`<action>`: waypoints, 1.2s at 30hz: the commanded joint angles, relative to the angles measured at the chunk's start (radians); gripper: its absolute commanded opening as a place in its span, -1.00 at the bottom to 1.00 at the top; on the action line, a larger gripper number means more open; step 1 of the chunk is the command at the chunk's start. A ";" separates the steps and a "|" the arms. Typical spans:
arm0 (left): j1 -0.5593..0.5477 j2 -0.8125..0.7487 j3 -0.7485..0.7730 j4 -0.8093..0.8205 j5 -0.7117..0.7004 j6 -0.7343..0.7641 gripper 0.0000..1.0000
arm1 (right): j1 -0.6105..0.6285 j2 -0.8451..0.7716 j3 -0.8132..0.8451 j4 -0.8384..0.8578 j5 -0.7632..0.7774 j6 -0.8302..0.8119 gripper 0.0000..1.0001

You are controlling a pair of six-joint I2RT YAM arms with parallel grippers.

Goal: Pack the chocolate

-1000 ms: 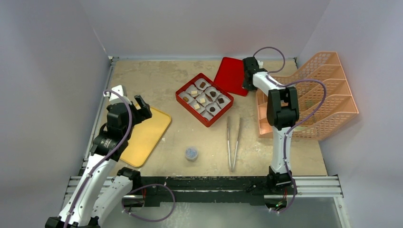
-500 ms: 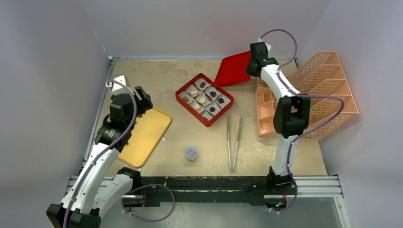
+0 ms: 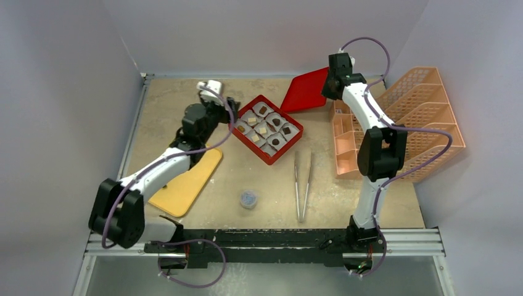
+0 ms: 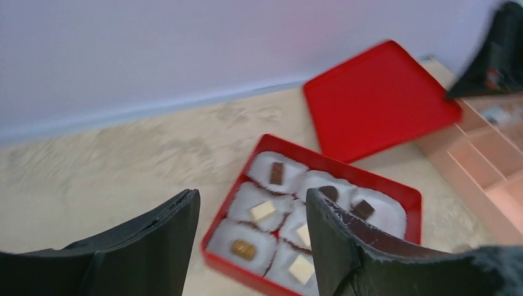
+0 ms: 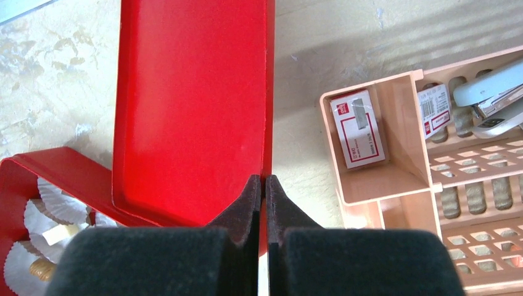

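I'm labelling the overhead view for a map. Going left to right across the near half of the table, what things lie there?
yellow tray → small grey-blue cap → tweezers → pink mesh organizer

site: robot lab bench | cues: plain white walls (image 3: 265, 31); aluminium rail (image 3: 413, 240)

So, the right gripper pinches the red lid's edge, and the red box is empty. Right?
No: the red box holds chocolate in white liners, as the left wrist view shows. The right gripper does pinch the red lid at its edge.
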State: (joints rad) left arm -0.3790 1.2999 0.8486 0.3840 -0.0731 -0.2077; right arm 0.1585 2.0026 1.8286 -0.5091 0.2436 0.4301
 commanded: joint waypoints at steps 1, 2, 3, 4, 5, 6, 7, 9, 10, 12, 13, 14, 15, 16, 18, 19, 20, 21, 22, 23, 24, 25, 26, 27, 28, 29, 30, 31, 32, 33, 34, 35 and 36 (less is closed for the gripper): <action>-0.133 0.144 0.025 0.399 0.126 0.309 0.28 | 0.002 -0.069 0.062 -0.020 -0.060 0.013 -1.00; -0.159 0.169 0.027 0.455 0.135 0.347 0.28 | 0.002 -0.069 0.067 -0.025 -0.062 0.013 -1.00; -0.186 0.218 0.029 0.509 0.150 0.390 0.30 | 0.002 -0.068 0.073 -0.033 -0.064 0.013 -1.00; -0.213 0.259 0.037 0.550 0.157 0.463 0.30 | 0.002 -0.068 0.075 -0.038 -0.067 0.014 -1.00; -0.243 0.299 0.049 0.575 0.157 0.501 0.31 | 0.002 -0.071 0.073 -0.041 -0.069 0.015 -1.00; -0.271 0.339 0.073 0.591 0.149 0.567 0.31 | 0.002 -0.075 0.070 -0.040 -0.070 0.017 -1.00; -0.285 0.383 0.092 0.619 0.138 0.589 0.32 | 0.002 -0.079 0.066 -0.041 -0.074 0.018 -1.00; -0.296 0.461 0.118 0.709 0.135 0.579 0.34 | 0.002 -0.082 0.063 -0.046 -0.082 0.023 -1.00; -0.299 0.497 0.132 0.752 0.142 0.572 0.34 | 0.002 -0.086 0.059 -0.048 -0.088 0.025 -1.00; -0.309 0.562 0.158 0.797 0.155 0.578 0.34 | 0.002 -0.092 0.048 -0.048 -0.106 0.029 -1.00; -0.314 0.589 0.177 0.804 0.158 0.591 0.34 | 0.002 -0.096 0.041 -0.049 -0.114 0.031 -1.00; -0.320 0.616 0.191 0.810 0.160 0.608 0.34 | 0.001 -0.099 0.036 -0.049 -0.122 0.032 -1.00; -0.324 0.639 0.205 0.816 0.160 0.621 0.35 | 0.002 -0.103 0.031 -0.048 -0.125 0.033 -1.00; -0.327 0.661 0.217 0.823 0.163 0.636 0.36 | 0.003 -0.107 0.023 -0.046 -0.125 0.030 -1.00; -0.337 0.697 0.243 0.820 0.179 0.679 0.38 | 0.001 -0.113 0.012 -0.044 -0.126 0.025 -1.00; -0.345 0.713 0.258 0.803 0.189 0.717 0.39 | 0.001 -0.115 0.009 -0.045 -0.127 0.024 -1.00; -0.357 0.728 0.279 0.780 0.195 0.758 0.39 | 0.002 -0.117 0.003 -0.044 -0.129 0.023 -1.00; -0.369 0.742 0.301 0.754 0.197 0.793 0.40 | 0.001 -0.117 -0.001 -0.045 -0.131 0.024 -1.00; -0.381 0.759 0.324 0.736 0.199 0.821 0.40 | 0.002 -0.118 -0.004 -0.045 -0.134 0.023 -1.00; -0.389 0.780 0.347 0.722 0.201 0.839 0.41 | 0.002 -0.122 -0.009 -0.045 -0.138 0.024 -1.00; -0.397 0.797 0.376 0.715 0.205 0.846 0.41 | 0.002 -0.125 -0.013 -0.045 -0.140 0.024 -1.00; -0.402 0.817 0.398 0.713 0.206 0.849 0.41 | 0.003 -0.128 -0.016 -0.044 -0.143 0.024 -1.00; -0.407 0.833 0.419 0.713 0.205 0.857 0.41 | 0.002 -0.132 -0.018 -0.044 -0.144 0.024 -1.00; -0.412 0.851 0.439 0.708 0.206 0.870 0.41 | 0.002 -0.135 -0.020 -0.042 -0.144 0.025 -1.00; -0.417 0.868 0.461 0.701 0.210 0.884 0.41 | 0.003 -0.138 -0.021 -0.042 -0.142 0.025 -1.00; -0.421 0.883 0.481 0.682 0.215 0.898 0.41 | 0.002 -0.139 -0.021 -0.040 -0.138 0.025 -1.00; -0.425 0.897 0.505 0.658 0.222 0.912 0.41 | 0.002 -0.142 -0.020 -0.038 -0.132 0.025 -1.00; -0.429 0.909 0.524 0.633 0.228 0.927 0.41 | 0.002 -0.143 -0.023 -0.037 -0.128 0.024 -1.00; -0.433 0.923 0.536 0.620 0.229 0.942 0.41 | 0.002 -0.143 -0.026 -0.037 -0.126 0.024 -1.00; -0.437 0.935 0.541 0.626 0.219 0.942 0.41 | 0.002 -0.146 -0.030 -0.042 -0.127 0.020 -1.00; -0.441 0.942 0.537 0.654 0.200 0.929 0.41 | 0.002 -0.146 -0.034 -0.049 -0.142 0.017 -1.00; -0.443 0.943 0.522 0.696 0.165 0.902 0.40 | 0.003 -0.149 -0.039 -0.049 -0.141 0.009 -1.00; -0.444 0.942 0.498 0.757 0.124 0.868 0.40 | 0.003 -0.150 -0.041 -0.041 -0.137 0.001 -1.00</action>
State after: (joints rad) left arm -0.8146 2.2307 1.3502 1.0161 0.1192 0.6792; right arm 0.1570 1.9156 1.8034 -0.5556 0.1123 0.4503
